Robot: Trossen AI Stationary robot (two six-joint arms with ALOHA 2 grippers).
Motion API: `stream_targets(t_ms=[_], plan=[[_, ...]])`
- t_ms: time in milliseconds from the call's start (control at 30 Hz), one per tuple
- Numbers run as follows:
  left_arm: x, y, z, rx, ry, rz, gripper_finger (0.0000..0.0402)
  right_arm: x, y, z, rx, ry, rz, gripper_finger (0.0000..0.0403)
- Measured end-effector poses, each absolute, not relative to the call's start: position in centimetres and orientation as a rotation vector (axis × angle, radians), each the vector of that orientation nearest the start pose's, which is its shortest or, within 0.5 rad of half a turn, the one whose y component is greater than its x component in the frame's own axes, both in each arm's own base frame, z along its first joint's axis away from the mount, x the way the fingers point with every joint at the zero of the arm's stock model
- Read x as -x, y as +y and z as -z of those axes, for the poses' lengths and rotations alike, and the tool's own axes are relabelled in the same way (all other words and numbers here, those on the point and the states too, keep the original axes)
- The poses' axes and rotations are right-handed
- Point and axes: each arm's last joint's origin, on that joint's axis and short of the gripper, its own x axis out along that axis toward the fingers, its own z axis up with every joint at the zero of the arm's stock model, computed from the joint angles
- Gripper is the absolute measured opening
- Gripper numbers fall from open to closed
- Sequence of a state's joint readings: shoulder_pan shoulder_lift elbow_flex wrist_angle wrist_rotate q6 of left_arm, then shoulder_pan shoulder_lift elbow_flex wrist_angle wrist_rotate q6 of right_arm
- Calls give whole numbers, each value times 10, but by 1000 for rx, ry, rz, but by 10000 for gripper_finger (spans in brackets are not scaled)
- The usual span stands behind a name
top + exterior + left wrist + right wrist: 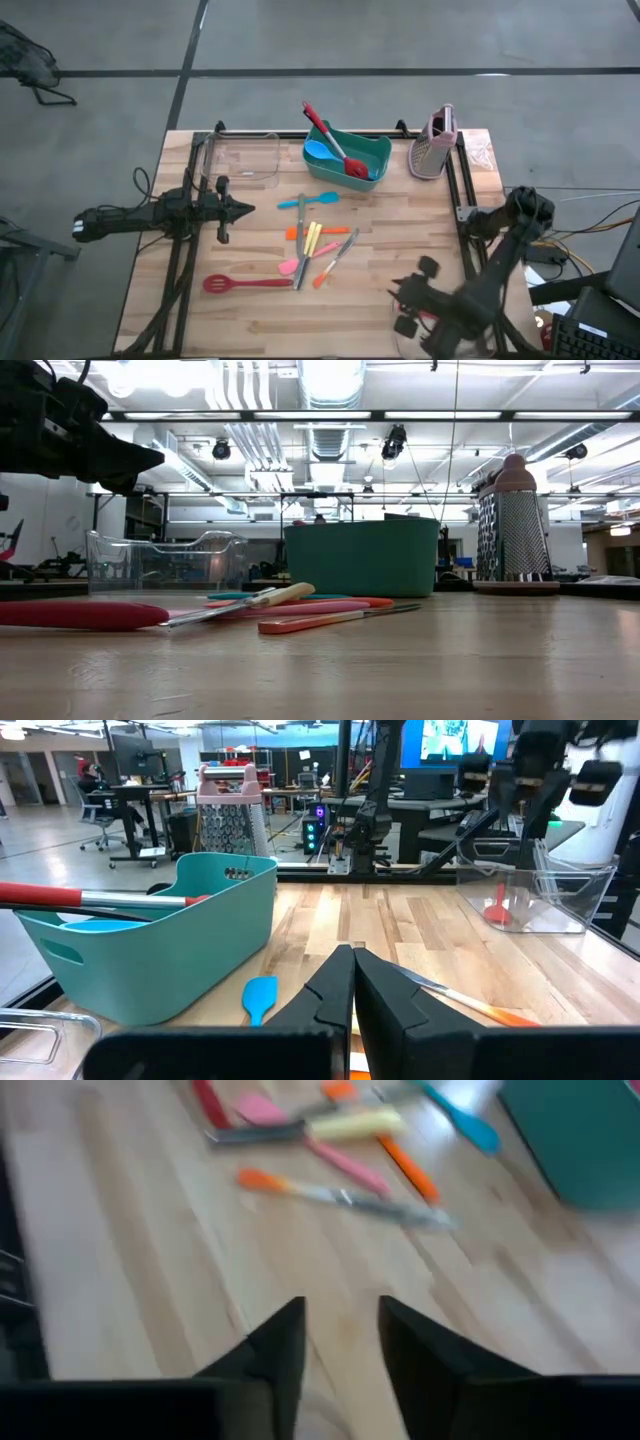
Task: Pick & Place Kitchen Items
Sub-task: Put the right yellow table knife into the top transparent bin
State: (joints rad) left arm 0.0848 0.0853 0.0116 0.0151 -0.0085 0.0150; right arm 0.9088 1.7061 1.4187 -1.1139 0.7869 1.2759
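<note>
Nearest the front edge of the desk point(250, 330), the right gripper point(340, 1342) hangs above bare wood with its fingers parted and nothing between them. Just beyond it lies the loose cluster of kitchen items: a red slotted spatula point(245, 284), a pink spoon point(300, 262), yellow-handled cutlery point(312, 240), an orange-handled utensil point(335, 259) and, farthest, a blue spatula point(308, 200). Judged from shape, all are light, stiff and flat-lying; the smooth handles may slip or pivot, so a pinch across mid-handle looks safest, and the crossed pieces risk dragging neighbours. At the desk's left side the left gripper point(235, 209) is closed on nothing, pointing toward the cluster. Behind that, the teal bin point(375, 152) already holds a red utensil and a blue spoon, with a clear tub point(245, 158) and the grater point(437, 142) flanking it.
</note>
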Motion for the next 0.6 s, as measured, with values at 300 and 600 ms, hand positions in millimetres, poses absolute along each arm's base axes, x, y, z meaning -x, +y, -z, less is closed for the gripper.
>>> stream_targets(t_ms=[300, 600], plan=[[-102, 9, -162, -12, 59, -93, 19, -289, 182, -279, -44, 769, 170, 13], [-102, 9, -162, -12, 59, -92, 19, -328, 133, -271, 53, 764, -62, 8]])
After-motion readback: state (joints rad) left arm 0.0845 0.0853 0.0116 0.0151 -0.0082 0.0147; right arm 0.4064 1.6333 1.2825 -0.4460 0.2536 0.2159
